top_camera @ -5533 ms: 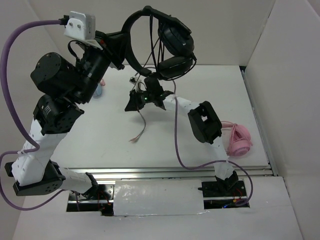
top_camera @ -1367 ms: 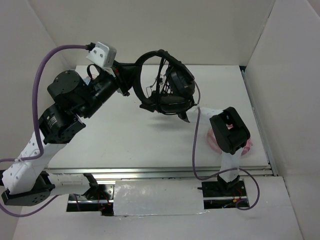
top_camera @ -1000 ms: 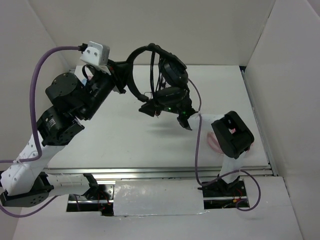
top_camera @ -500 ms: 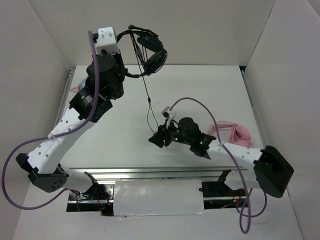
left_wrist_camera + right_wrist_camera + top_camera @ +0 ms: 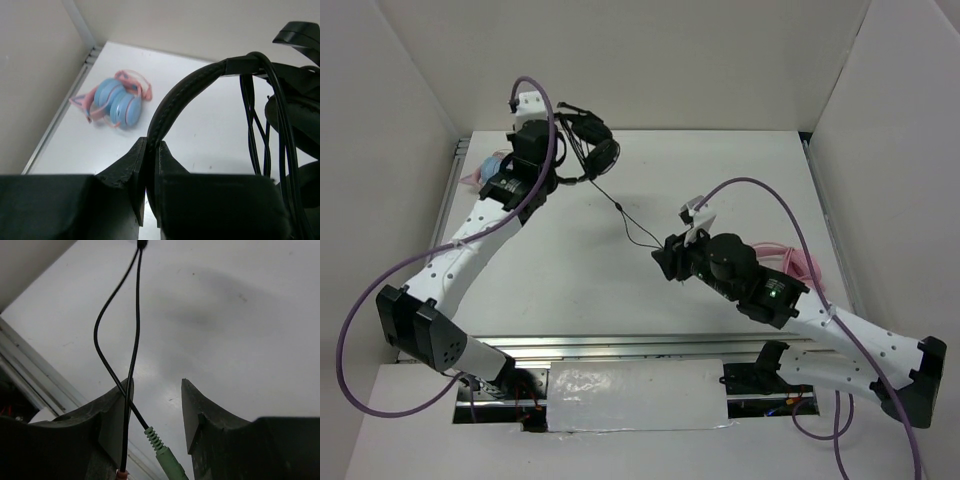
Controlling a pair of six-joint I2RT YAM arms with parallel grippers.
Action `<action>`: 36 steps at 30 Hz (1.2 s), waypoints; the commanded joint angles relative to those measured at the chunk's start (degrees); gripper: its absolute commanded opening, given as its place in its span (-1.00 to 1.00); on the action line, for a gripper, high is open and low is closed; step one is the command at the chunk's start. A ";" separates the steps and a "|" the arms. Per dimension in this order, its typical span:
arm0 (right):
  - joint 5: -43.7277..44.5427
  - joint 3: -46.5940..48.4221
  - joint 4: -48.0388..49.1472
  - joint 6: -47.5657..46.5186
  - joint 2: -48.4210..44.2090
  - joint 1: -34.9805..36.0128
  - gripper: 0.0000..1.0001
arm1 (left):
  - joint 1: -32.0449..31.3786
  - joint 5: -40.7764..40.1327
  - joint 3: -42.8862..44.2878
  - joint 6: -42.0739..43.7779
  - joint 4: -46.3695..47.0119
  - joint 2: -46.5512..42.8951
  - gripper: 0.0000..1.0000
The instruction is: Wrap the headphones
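The black headphones hang at the far left of the table from my left gripper. In the left wrist view its jaws are shut on the padded headband, with loops of cable and an earcup to the right. The thin black cable runs diagonally to my right gripper. In the right wrist view that gripper is open; two cable strands cross near its left finger, ending in a green plug and a reddish plug.
Light blue and pink headphones lie near the far left edge, behind my left arm. Pink headphones with a coiled cable lie at the right, partly behind my right arm. A metal rail runs along the near edge.
My left gripper has brought the headphones down and to the left, towards the table. My right gripper has moved right and towards the near edge, with the cable now running slack between the two.
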 commanded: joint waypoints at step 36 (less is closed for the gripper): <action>-43.31 38.86 -14.26 -43.95 32.88 -25.20 -1.00 | -32.68 22.28 -43.98 14.28 17.44 -21.26 -1.00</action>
